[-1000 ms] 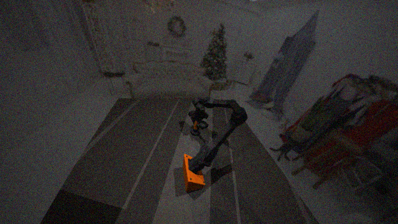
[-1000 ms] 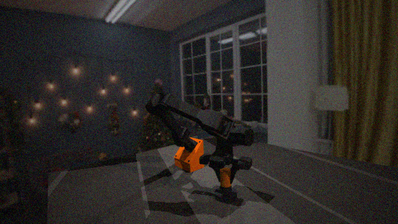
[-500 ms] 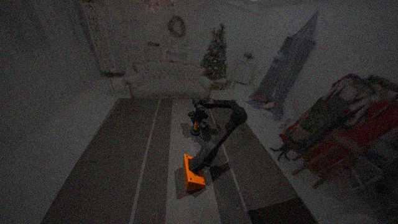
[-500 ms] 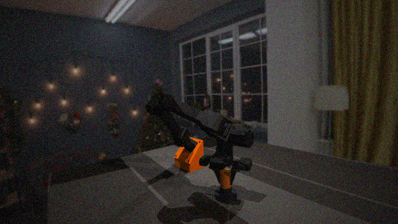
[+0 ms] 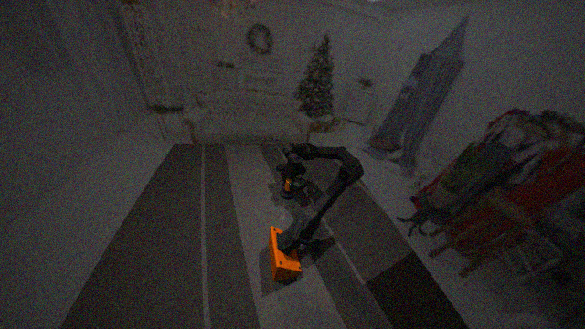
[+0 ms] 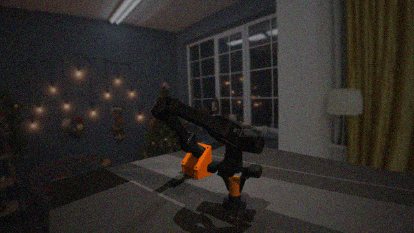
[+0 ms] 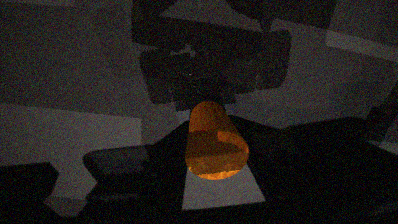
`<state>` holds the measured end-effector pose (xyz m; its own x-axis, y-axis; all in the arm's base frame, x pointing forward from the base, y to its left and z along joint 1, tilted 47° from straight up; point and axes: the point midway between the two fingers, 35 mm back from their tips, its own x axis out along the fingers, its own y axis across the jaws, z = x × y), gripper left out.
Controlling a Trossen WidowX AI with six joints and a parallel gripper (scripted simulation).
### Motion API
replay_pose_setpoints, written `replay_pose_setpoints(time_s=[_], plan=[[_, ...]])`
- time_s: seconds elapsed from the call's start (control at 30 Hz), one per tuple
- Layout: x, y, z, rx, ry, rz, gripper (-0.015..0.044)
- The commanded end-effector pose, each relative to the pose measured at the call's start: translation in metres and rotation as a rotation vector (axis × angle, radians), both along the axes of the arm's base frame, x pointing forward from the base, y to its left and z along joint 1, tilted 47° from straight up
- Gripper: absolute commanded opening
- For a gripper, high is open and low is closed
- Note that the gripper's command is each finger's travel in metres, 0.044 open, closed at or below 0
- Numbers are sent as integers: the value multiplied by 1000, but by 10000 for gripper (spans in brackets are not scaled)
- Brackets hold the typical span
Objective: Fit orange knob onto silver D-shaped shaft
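The orange knob (image 5: pixel 287 185) (image 6: pixel 235 187) (image 7: pixel 215 157) stands upright between the fingers of my gripper (image 5: pixel 288 187) (image 6: pixel 235 191) (image 7: pixel 208 121). The fingers touch its two sides, so the gripper is shut on it. The dark round pedestal (image 6: pixel 234 203) is directly below the knob in the exterior view. The knob's lower end is at or very close to the pedestal's top; the dim light hides whether any gap is left. No silver shaft shows in any view. The knob's hole and the flat sides are hidden.
An orange bracket (image 5: pixel 279 260) (image 6: pixel 197 166) is at the arm's base. The dark arm (image 5: pixel 349 169) (image 6: pixel 207 121) arches from it over to the pedestal. Dark shadows (image 6: pixel 226 213) lie on the striped table around the pedestal.
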<state>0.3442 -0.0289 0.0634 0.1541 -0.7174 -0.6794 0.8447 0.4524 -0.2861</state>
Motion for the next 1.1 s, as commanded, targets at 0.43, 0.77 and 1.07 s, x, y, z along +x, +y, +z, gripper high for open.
replay_pose_setpoints(time_s=[0.43,0.77,1.07], plan=[[0,0,0,1,-3,-3,440],[-14,68,63,4,2,0,440],[-12,70,65,4,2,0,440]])
